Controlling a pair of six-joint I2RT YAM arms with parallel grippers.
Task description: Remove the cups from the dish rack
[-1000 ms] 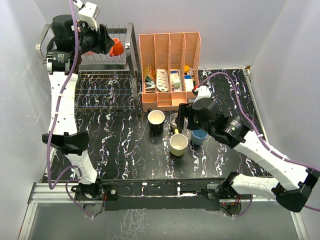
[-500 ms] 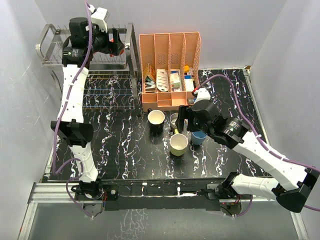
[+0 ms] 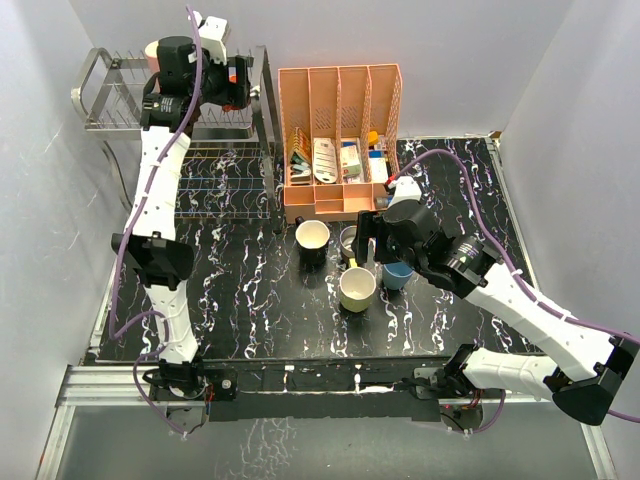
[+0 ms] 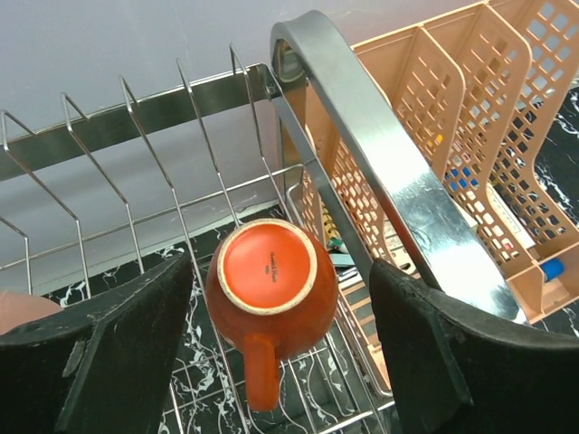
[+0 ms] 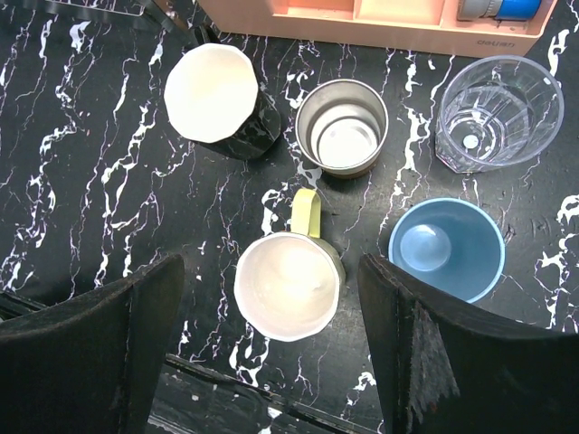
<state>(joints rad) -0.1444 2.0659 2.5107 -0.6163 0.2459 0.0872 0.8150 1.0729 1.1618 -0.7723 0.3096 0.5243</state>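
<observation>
The tiny orange cup (image 4: 271,287) sits upside down on the wires of the dish rack (image 4: 380,154), its handle pointing toward the camera. My left gripper (image 4: 280,276) is open, one finger on each side of the cup with a gap to both. In the top view this gripper (image 3: 232,82) is at the right end of the rack's (image 3: 105,122) upper tier. A pink tumbler (image 3: 152,48) shows behind the wrist. My right gripper (image 5: 271,267) hangs open above the pale yellow mug (image 5: 288,285). The black mug (image 5: 217,95), brown metallic cup (image 5: 342,127), clear glass (image 5: 498,113) and blue cup (image 5: 446,249) stand around it.
The peach organizer (image 3: 340,130) stands right of the rack, close to its flat metal end frame. The cups on the table cluster just in front of it. The rack's lower tier (image 3: 210,185) lies below the left arm.
The left arm has swung right along the upper tier and its jaws have widened; the gripper now hides the orange cup in the top view. The right arm has barely moved.
</observation>
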